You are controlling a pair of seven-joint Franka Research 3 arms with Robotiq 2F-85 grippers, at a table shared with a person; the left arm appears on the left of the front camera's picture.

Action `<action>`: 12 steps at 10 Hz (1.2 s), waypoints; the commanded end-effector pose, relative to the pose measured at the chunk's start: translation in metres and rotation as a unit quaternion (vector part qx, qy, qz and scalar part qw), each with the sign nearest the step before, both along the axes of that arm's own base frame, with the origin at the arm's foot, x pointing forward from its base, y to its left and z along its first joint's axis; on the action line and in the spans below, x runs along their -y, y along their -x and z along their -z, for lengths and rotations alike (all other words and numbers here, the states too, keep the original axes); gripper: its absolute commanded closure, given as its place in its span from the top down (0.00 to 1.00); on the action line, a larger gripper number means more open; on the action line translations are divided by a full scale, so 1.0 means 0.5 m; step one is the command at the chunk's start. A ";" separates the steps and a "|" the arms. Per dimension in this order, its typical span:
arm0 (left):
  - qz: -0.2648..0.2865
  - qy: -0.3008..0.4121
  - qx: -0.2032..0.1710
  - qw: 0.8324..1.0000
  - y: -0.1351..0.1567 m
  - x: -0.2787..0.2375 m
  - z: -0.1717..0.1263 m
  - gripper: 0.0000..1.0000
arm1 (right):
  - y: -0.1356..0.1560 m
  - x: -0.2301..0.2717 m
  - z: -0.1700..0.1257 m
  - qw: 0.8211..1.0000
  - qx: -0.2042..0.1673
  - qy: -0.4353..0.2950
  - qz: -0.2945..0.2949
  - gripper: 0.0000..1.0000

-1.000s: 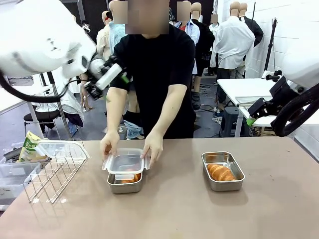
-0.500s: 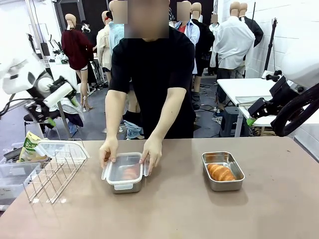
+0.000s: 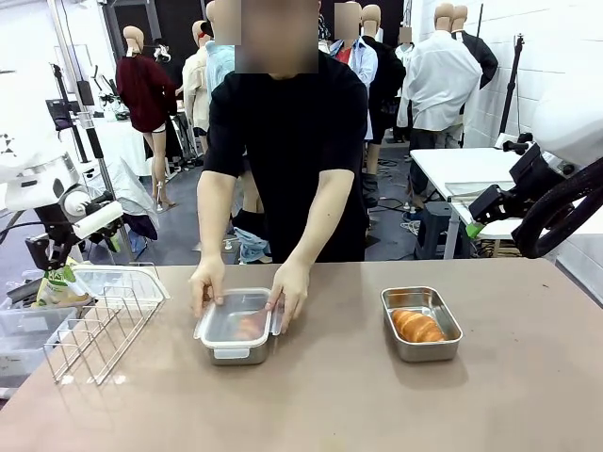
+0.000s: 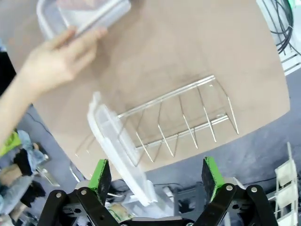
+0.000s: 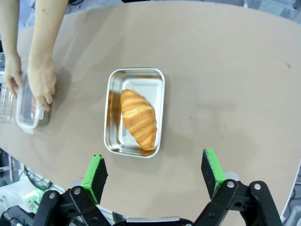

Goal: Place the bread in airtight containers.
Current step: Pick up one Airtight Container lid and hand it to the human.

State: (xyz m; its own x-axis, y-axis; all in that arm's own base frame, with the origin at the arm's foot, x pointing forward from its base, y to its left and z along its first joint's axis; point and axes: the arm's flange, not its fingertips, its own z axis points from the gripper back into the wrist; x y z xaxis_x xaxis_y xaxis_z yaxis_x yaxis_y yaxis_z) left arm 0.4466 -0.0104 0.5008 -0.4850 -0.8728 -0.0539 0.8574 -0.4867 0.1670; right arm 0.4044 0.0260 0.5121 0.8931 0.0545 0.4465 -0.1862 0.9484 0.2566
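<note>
One open tub (image 5: 153, 92), small, rectangular, stainless steel with rounded corners, lay on the brown tabletop (image 5: 235, 84) straight ahead of the right gripper (image 5: 153, 157). That gripper's green-padded jaws stood spread wide and held nothing. Inside the tub one golden-brown, ridged croissant (image 5: 138, 117) lay slantwise across the floor. Well off to one side of that gripper sat the lidded tub (image 3: 254, 354) of the same steel, covered by a translucent white clip-on lid (image 3: 231, 315). A second croissant (image 3: 247, 327) showed dimly through it. A person in a black shirt pressed one hand (image 3: 205, 285) and the other hand (image 3: 288, 290) on the lid's two ends. The left gripper (image 4: 155, 162) was likewise fully spread and empty. A silver wire rack (image 4: 188, 117) stood just beyond its fingers, and a spare translucent lid (image 4: 113, 141) was propped in the rack close to one fingertip.
</note>
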 end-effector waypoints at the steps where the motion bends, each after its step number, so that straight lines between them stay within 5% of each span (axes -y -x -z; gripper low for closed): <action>1: -0.066 -0.013 0.036 0.997 0.004 -0.025 -0.030 1.00 | -0.001 -0.002 0.002 1.000 0.000 -0.001 -0.001 1.00; 5: -0.131 -0.022 0.093 0.987 -0.001 -0.057 -0.031 1.00 | -0.001 -0.002 0.002 1.000 0.000 -0.001 -0.001 1.00; 12: -0.120 -0.006 0.087 0.989 -0.009 -0.062 -0.046 1.00 | -0.001 -0.002 0.002 1.000 0.000 -0.001 -0.001 1.00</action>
